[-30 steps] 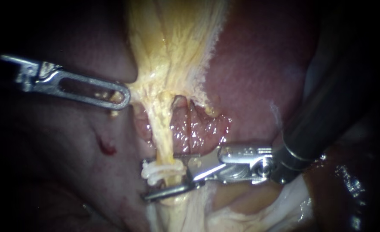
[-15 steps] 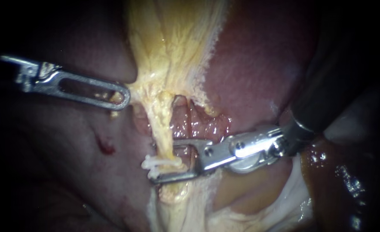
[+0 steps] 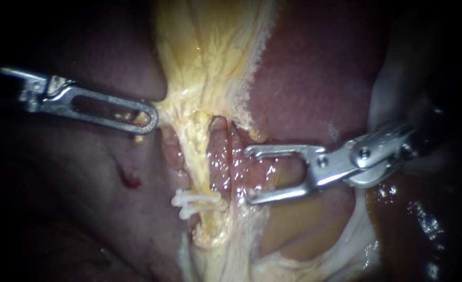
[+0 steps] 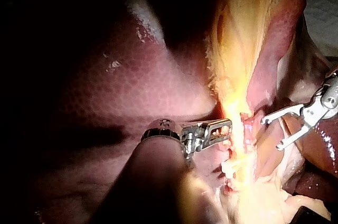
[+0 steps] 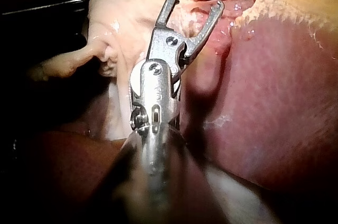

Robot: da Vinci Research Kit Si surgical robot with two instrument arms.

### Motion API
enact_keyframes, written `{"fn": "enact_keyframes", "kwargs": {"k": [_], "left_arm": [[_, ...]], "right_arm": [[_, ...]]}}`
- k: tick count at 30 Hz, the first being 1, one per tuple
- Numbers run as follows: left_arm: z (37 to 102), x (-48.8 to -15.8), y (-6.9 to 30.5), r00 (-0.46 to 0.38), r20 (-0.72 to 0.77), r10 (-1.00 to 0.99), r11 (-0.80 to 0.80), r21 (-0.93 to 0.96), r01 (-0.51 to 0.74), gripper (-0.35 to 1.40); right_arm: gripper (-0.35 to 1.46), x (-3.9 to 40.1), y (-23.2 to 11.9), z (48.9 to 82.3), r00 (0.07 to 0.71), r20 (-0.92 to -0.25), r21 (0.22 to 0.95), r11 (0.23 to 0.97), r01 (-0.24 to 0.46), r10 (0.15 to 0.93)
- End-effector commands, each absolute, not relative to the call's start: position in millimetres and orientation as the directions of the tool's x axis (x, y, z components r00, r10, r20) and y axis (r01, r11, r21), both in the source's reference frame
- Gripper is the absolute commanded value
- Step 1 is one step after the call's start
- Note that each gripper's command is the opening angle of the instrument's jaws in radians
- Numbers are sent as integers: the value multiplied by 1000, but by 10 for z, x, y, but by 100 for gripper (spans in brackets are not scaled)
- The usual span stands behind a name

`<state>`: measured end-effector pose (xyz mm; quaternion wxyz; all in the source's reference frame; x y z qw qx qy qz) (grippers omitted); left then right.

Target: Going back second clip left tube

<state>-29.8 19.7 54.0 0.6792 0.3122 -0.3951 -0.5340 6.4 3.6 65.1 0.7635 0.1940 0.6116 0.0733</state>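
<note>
The white clips (image 3: 198,200) sit across the yellow tube (image 3: 195,149). Just right of the clips, the right instrument (image 3: 248,176) gapes empty. Up-left of them, the left instrument (image 3: 147,119) pinches the yellow tissue (image 3: 210,62).

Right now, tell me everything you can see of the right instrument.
The right instrument is shiny grey metal: a shaft entering from the right, a pinned joint, then an end effector of two slim jaws with hooked tips. The jaws stand wide open and empty, pointing toward the yellow tube, beside it and clear of the white clip. Whether the tips brush tissue I cannot tell.
</note>
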Motion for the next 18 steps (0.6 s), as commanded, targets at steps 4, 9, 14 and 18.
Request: {"fn": "enact_keyframes", "kwargs": {"k": [4,9,14,18], "left_arm": [[540,-298,197,118,203,-972,235,846,478,-35],[541,-298,197,117,204,-972,235,846,479,-35],[543,-300,196,117,205,-972,236,845,479,-35],[545,-307,197,115,205,-972,235,845,481,-35]], "right_arm": [[50,48,45,640,238,-911,375,917,134,338],[50,34,51,632,234,-912,375,916,139,338],[50,27,54,629,225,-912,378,916,138,342],[50,25,54,629,220,-913,378,916,136,344]]}}
